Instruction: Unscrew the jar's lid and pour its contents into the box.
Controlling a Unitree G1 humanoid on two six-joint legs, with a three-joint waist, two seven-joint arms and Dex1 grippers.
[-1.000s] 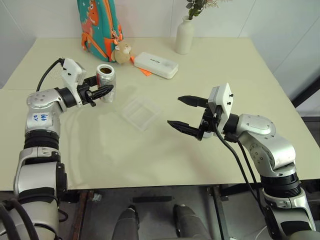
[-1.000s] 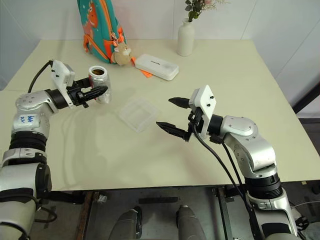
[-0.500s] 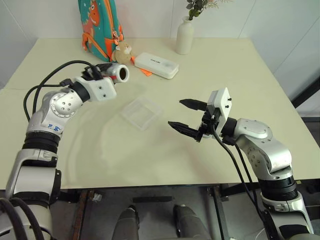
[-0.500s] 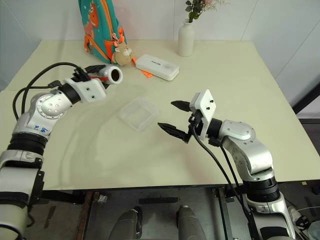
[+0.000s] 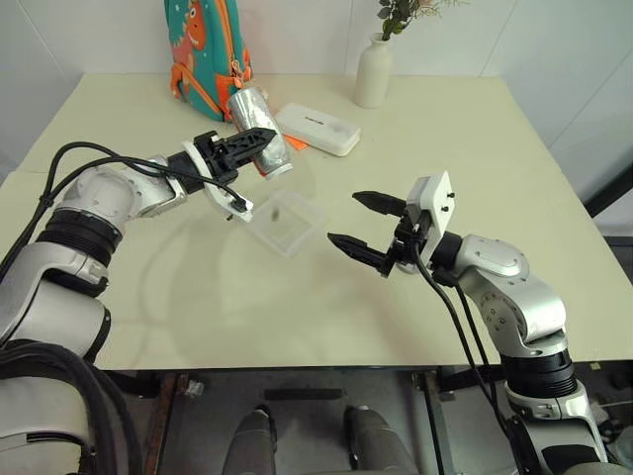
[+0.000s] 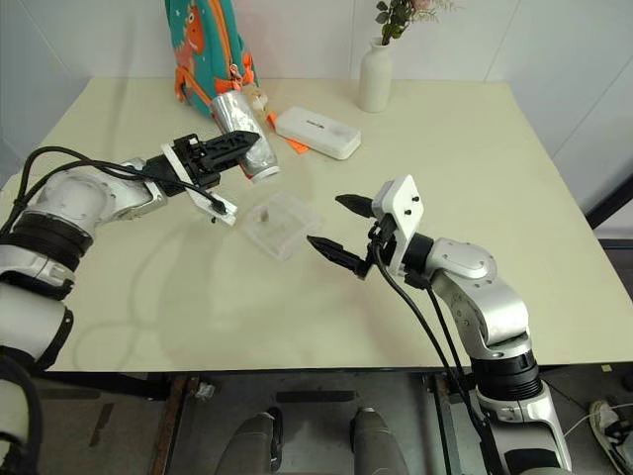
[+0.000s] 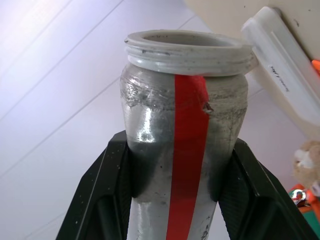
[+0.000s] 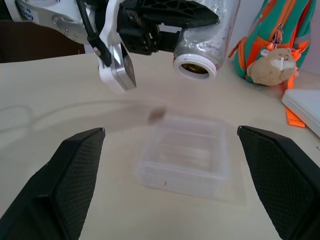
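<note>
Jar (image 5: pixel 259 118) sits clamped in left gripper (image 5: pixel 240 145), tipped mouth-down over box (image 5: pixel 285 222) so bits (image 8: pixel 157 114) fall in. Right gripper (image 5: pixel 365 225) waits wide open, empty (just right of box).

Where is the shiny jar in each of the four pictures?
Left eye view: the jar is upper left of centre, tilted, held in the left gripper.
Right eye view: upper left of centre, tilted the same way.
Left wrist view: in the middle, between the gripper's fingers.
Right wrist view: at the top, mouth down.
Shared landmark: the white case.
</note>
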